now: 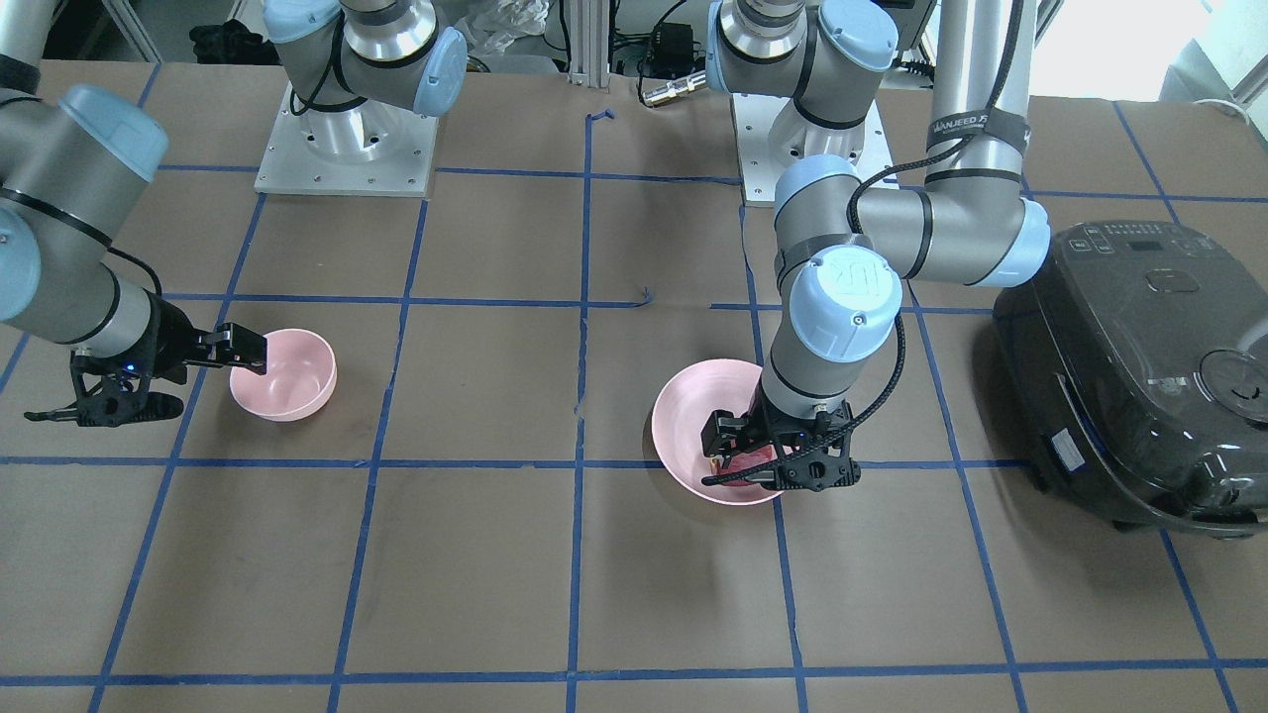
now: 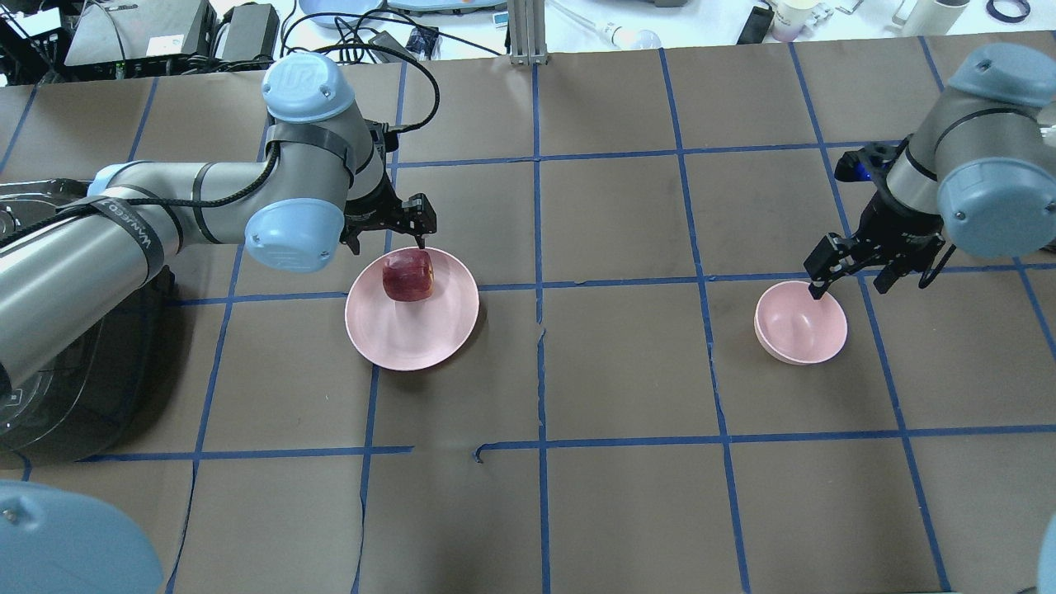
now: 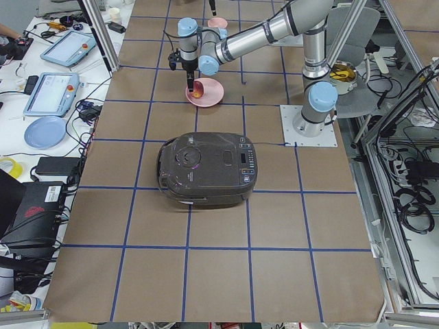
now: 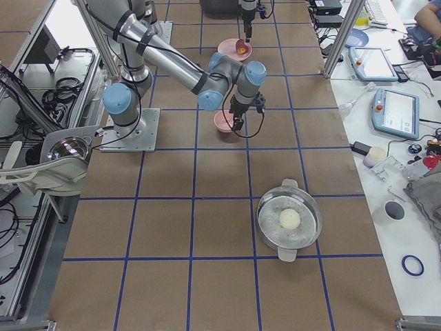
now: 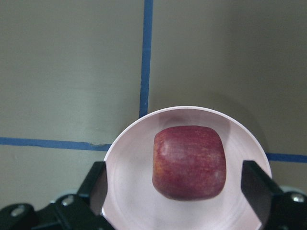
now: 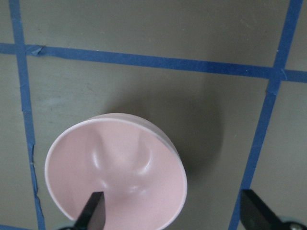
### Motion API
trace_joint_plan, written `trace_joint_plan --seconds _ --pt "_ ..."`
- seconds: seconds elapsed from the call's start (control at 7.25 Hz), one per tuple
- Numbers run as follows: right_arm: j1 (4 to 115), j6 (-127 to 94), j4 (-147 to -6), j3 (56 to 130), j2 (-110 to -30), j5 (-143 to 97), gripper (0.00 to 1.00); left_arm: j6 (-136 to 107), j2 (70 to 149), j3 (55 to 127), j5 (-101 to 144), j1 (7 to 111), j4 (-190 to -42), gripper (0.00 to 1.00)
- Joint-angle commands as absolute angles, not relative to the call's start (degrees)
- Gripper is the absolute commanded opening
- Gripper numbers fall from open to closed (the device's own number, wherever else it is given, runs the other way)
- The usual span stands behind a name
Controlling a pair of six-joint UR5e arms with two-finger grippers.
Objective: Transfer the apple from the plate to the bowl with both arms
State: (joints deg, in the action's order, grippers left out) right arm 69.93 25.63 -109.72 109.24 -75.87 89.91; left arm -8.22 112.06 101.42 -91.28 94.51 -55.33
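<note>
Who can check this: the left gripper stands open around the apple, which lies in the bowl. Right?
Not quite. The apple lies on the plate, not in the bowl, which is empty; the left wrist view shows it. The left gripper does stand open, but above it, not around it.

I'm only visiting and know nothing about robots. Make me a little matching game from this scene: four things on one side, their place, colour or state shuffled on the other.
Things:
1 apple
2 bowl
3 left gripper
4 cooker

Descriptions:
A empty
B black
C on the plate
D open, above the apple

Pairs: 1-C, 2-A, 3-D, 4-B
</note>
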Motion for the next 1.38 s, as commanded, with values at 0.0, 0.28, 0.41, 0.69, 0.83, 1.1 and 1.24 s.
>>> trace_joint_plan --seconds 0.0,0.28,0.41,0.69,0.83,1.1,1.24 --pt "69.79 25.40 -112.06 109.69 -71.99 90.09 0.89 -8.87 113.81 101.69 -89.84 95.27 -53.80 1.00" --pt "69.79 25.83 -112.06 111.26 -71.46 90.00 0.33 -10.37 115.04 102.56 -86.13 95.36 -53.35 1.00" --pt "69.79 26.10 -112.06 111.62 -71.63 90.00 0.06 -9.85 115.22 103.09 -86.57 95.36 -53.26 1.00" --pt "69.79 25.58 -111.71 111.10 -72.24 90.26 0.00 -9.75 115.66 103.27 -88.15 95.36 -53.26 0.91" --pt "69.79 25.14 -111.10 111.01 -72.59 90.79 0.00 -9.76 115.75 103.36 -88.59 95.36 -53.35 0.79" --pt "70.31 22.17 -104.72 107.60 -75.48 90.01 0.00 -9.59 113.84 103.36 -93.84 95.71 -54.13 0.33" --pt "71.27 22.58 -101.37 105.06 -75.93 88.00 0.00 -9.49 111.90 102.58 -96.39 96.23 -57.36 0.31"
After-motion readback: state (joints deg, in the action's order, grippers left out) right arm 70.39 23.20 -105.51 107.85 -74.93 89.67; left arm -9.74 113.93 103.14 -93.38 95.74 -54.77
